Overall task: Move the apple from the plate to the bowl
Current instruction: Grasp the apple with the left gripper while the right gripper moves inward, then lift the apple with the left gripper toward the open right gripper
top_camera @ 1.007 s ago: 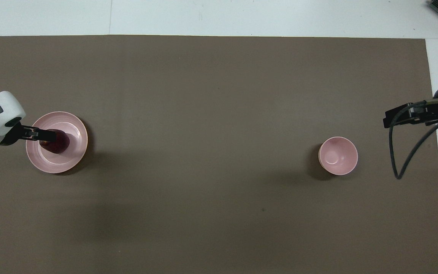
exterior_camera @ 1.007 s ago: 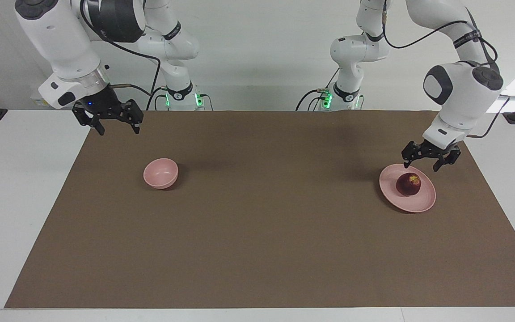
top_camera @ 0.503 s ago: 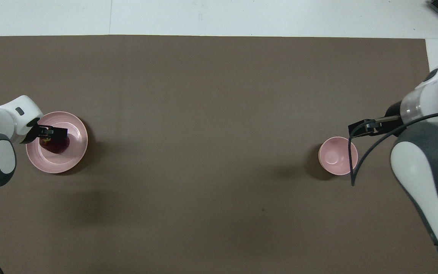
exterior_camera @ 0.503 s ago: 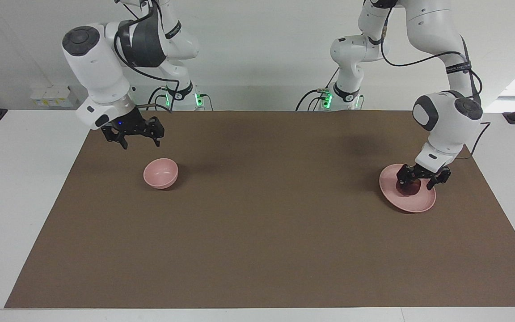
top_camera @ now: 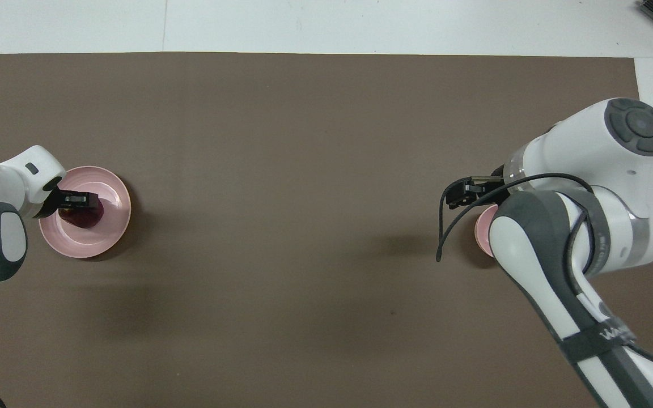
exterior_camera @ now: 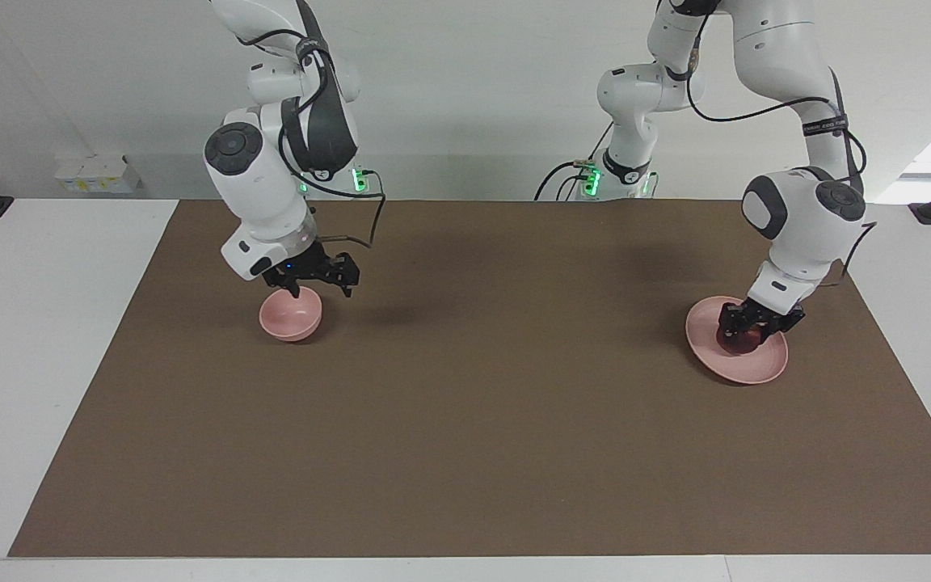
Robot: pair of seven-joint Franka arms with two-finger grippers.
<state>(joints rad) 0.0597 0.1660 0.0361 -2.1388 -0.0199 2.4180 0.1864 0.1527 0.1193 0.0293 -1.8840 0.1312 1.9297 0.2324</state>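
Left pincer (exterior_camera: pixel 744 330): you've dropped it and clamped it on the small dark red apple (exterior_camera: pixel 740 341), sitting on the flat pale pink plate (exterior_camera: pixel 756 368).
Right pincer (exterior_camera: pixel 316 284): swung in, fingers apart, high over the small deep pink bowl (exterior_camera: pixel 291 315).
Meaning: grasp looks made; lift comes next.

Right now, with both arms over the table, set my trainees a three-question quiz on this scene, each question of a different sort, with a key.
1. True or false: the apple lies in the bowl.
2. Multiple choice: the left claw is at (A) the bowl, (B) the apple on the plate, (C) bare mat.
3. Fill in: the right claw is over the ____.

Key
1. False; it is on the plate, at the left arm's end of the table.
2. B; the fingers flank the apple.
3. Bowl.
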